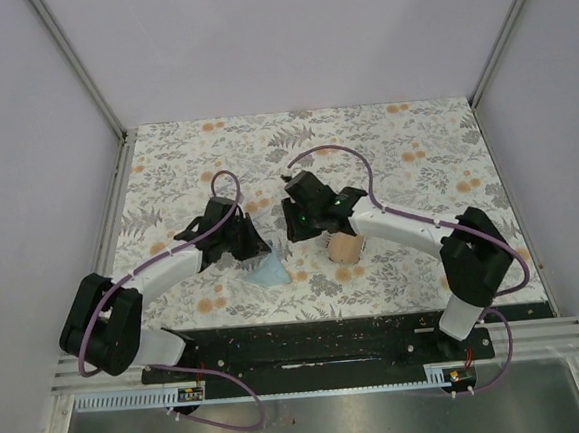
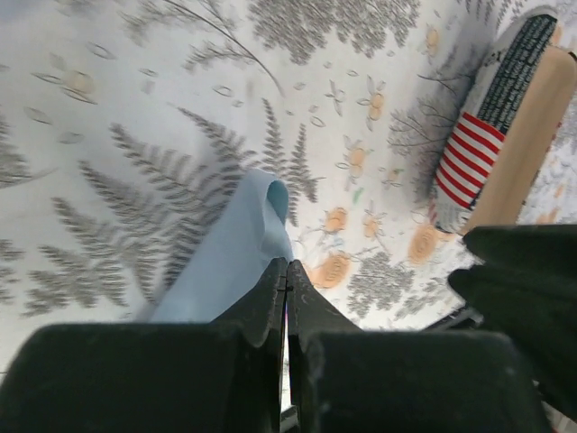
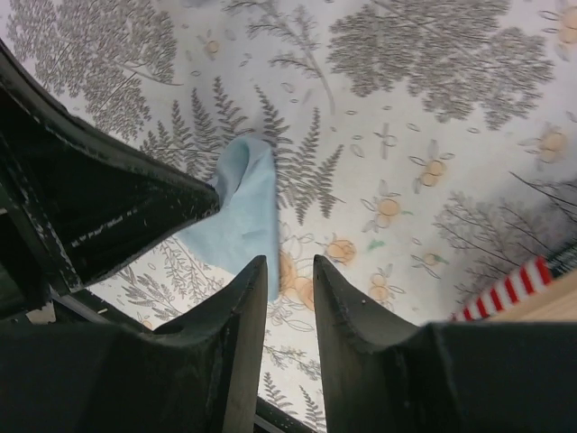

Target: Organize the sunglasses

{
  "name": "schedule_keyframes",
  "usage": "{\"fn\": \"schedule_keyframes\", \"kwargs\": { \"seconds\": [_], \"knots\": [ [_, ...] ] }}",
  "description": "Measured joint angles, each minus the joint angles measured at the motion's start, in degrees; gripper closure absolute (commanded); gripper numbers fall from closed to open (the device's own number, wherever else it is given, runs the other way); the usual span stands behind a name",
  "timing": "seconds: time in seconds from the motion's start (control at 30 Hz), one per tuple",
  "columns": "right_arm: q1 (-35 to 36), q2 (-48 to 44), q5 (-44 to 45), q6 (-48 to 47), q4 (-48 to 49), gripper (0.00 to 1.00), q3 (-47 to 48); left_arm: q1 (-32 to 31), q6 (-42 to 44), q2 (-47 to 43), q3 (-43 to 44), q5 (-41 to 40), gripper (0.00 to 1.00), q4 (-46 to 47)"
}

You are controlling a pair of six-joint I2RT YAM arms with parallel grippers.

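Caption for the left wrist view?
Left gripper pinches the light blue cloth over the floral table, stars-and-stripes case nearby.

**Top view.** The table (image 1: 414,146) bears the cloth (image 1: 271,271) and the case (image 1: 345,244), both in its near half. The cloth lies at about 9 o'clock of the case, near it but apart. The left gripper (image 2: 287,268) meets the cloth from 10 o'clock. The right gripper (image 3: 290,269) hangs at 10 o'clock of the case, which sits partly under the right arm (image 1: 411,229).

light: bright, even | shadows: soft | wrist views: near fingers (image 3: 243,343) blurred
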Motion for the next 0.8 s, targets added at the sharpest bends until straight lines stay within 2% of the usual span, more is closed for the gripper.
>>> {"fn": "schedule_keyframes", "kwargs": {
  "seconds": [0.2,0.3,0.43,0.53,0.8],
  "knots": [
    [-5.09,-7.65,-1.73,1.33,2.32,0.64,-7.69,-6.47,-8.85,4.24,0.15,0.46,1.00,7.63],
    [-6.01,-9.99,-2.69,1.81,2.54,0.64,-10.38,-7.30,-11.54,6.23,0.90,0.39,1.00,10.40],
    [-6.12,-10.56,-3.78,1.84,2.71,0.64,-11.45,-6.56,-12.57,7.10,2.43,-0.13,1.00,11.08],
    [-6.12,-10.49,-4.68,1.84,2.97,0.60,-11.65,-5.57,-11.91,6.71,3.10,-0.35,1.00,10.95],
    [-6.12,-4.90,-7.58,1.25,4.17,0.50,-10.27,1.11,-4.39,3.34,3.06,-1.79,1.00,4.76]
  ]
}}
